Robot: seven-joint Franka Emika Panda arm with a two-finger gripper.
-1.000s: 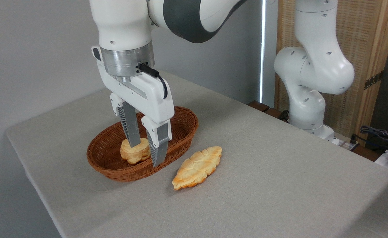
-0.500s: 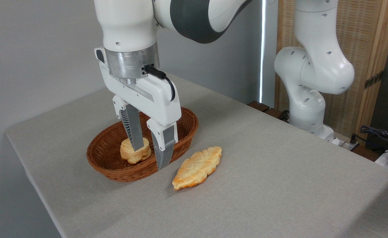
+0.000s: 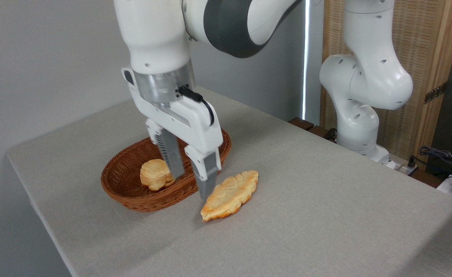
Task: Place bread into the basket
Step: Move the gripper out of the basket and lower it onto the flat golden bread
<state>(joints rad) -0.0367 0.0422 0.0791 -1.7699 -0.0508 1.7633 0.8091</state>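
The oval reddish-brown wicker basket [image 3: 133,200] sits on the table at the left. Inside it lies the small round golden bun [image 3: 155,174], free of any grip. The long leaf-shaped loaf [image 3: 229,195] rests flat on the tablecloth just right of the basket. My gripper [image 3: 192,185] hangs open and empty above the basket's right rim, between the bun and the loaf. Its near finger [image 3: 206,179] points down close to the loaf's left edge, and its far finger [image 3: 171,157] stands just right of the bun.
A grey cloth covers the table [image 3: 306,215], whose front-left edge drops off near the basket. The arm's white base [image 3: 358,127] stands at the back right, with cables [image 3: 441,157] beyond it. A grey wall is behind.
The gripper has left the bun in the basket and moved to the right, toward the long loaf. The bun, basket and loaf have stayed put.
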